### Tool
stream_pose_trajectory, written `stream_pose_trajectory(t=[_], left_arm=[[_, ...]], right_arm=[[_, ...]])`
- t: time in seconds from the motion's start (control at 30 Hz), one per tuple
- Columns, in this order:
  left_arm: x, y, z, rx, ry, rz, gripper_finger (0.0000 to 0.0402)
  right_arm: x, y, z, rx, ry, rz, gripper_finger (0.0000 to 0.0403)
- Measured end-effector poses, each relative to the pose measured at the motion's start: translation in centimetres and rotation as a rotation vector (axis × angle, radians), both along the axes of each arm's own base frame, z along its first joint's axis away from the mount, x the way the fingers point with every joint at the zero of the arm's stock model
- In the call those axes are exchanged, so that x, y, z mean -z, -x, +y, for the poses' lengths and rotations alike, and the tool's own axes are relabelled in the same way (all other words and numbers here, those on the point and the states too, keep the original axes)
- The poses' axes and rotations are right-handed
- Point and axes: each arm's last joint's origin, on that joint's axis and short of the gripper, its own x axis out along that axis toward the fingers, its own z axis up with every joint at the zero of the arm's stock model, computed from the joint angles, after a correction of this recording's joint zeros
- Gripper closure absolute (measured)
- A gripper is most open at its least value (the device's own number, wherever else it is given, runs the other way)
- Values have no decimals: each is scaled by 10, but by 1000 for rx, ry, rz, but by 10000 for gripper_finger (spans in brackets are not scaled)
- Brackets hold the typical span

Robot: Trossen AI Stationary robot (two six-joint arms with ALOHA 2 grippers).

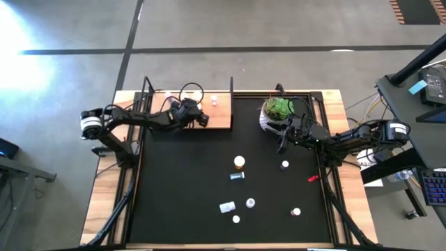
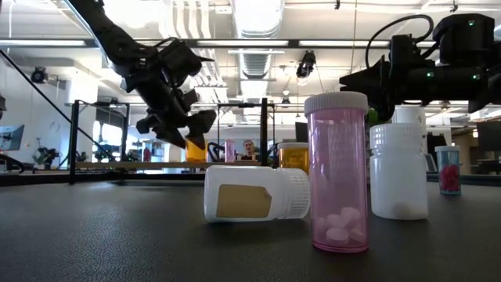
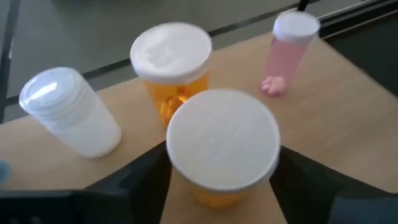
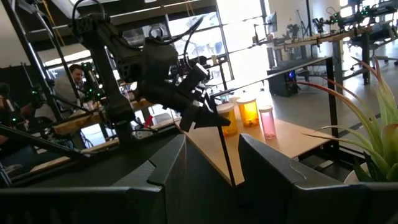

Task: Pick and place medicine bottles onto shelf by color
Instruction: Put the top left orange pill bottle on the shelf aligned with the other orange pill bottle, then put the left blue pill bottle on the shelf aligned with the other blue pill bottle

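A: Over the shelf [image 1: 182, 120], what does the left gripper [image 3: 217, 186] carry?

B: An orange bottle [image 3: 219, 155] with a flat white cap. The jaws are clamped on its sides. Its base is mostly hidden under its cap in the left wrist view, so contact with the board cannot be confirmed.

A: What else stands on that light-wood board?

B: Three upright bottles: a second orange bottle [image 3: 172, 68] just behind the held one, a translucent white ribbed-cap bottle [image 3: 69, 112] to one side, and a slim pink bottle [image 3: 286, 53] with pills visible at its bottom. In the high view the left arm hides most of them.

A: Status of the right gripper [image 1: 284, 137]?

B: It hovers over the black mat [image 1: 181, 188] beside the potted plant [image 1: 277, 110]. The jaws are apart and hold nothing.

A: And the remaining bottles?

B: They are scattered on the mat, on the counter [image 1: 106, 202]. The low view shows a white bottle lying on its side [image 2: 254, 193], a clear pink cylinder [image 2: 338, 172] standing just beside it, and an upright white bottle [image 2: 398, 168]. An orange bottle behind them is largely hidden. In the high view the others are too small to describe. A small red object [image 1: 313, 178] lies near the mat's right edge.
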Motion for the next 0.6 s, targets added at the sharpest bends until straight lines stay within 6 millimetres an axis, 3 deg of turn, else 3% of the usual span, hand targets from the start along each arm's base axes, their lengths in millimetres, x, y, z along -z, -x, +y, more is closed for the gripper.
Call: stream_pose_trajectory(t=[0.2, 0.6], left_arm=[[-10, 0, -5, 39, 0, -45, 106], [-40, 10, -32, 131, -36, -45, 25]], right_arm=[[0, 0, 0, 0, 0, 0, 264], [0, 0, 0, 0, 0, 0, 264]])
